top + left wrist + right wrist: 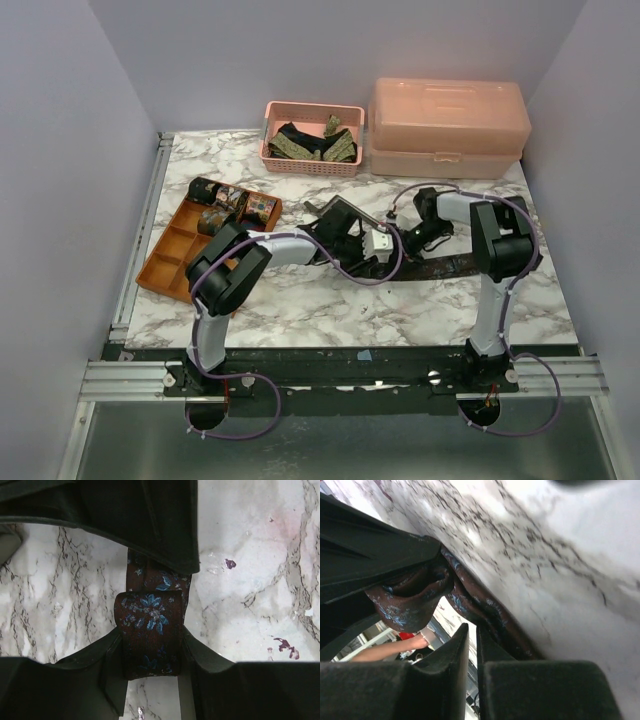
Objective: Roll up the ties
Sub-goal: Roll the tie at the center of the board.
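Dark brown necktie with blue floral pattern [148, 614]: partly coiled, mid white marble surface [250, 580], tail running toward the right edge. Left gripper [151, 642] pinches the coil. Right gripper [472, 630] is pressed almost together at the tail.

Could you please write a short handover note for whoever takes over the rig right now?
Left gripper: shut on the started roll of the brown floral tie, mid-table.
Right gripper: jaws nearly together beside that tie's flat strip; no fabric visible between them.
Done: several rolled ties sit in the far compartments of the orange tray.
To do: finish rolling this tie, put it in the tray, then roll the loose ties in the pink basket.
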Available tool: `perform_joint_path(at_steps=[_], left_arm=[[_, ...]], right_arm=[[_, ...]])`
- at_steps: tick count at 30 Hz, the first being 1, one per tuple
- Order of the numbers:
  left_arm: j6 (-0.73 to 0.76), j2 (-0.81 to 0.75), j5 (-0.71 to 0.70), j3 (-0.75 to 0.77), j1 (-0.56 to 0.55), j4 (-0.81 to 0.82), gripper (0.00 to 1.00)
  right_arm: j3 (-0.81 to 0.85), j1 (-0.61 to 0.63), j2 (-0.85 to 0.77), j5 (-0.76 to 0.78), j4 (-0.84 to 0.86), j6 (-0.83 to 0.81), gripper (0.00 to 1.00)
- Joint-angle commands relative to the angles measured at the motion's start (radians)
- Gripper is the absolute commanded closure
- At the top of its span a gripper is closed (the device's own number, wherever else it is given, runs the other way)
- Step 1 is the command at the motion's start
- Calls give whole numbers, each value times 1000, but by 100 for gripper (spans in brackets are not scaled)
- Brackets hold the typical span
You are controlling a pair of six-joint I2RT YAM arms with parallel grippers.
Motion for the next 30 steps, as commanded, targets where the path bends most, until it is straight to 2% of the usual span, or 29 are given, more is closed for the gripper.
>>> perform_joint_path(at_steps=[1,4,8,13,15,17,20,25,29,30], left_arm=[[52,118,-150,-4,-3,-253,76],[58,117,-140,-5,-4,-247,76],[60,119,-131,-11,-5,-223,76],[56,123,-135,-8,-7,-227,74],[53,123,-135,-9,-7,-225,73],[52,125,-136,-12,-10,-222,73],[55,123,-139,-16,-15,-220,73],[56,114,-140,-28,-20,-214,73],[53,119,-140,-22,-20,-217,73],[53,119,-140,-22,-20,-217,73]], right_arm=[[-48,-23,-86,73,79,6,82],[12,-85,-148,74,40,0,76],[81,-127,-143,114,-54,-89,69],[79,-91,-144,-44,-68,-48,51],[66,-49,-139,-90,-37,-17,43],[63,-17,-126,-135,1,21,38],[59,2,-97,-153,58,75,38],[38,13,-54,-161,97,107,46],[-24,20,-57,-163,141,124,47],[-34,20,-64,-158,147,124,44]])
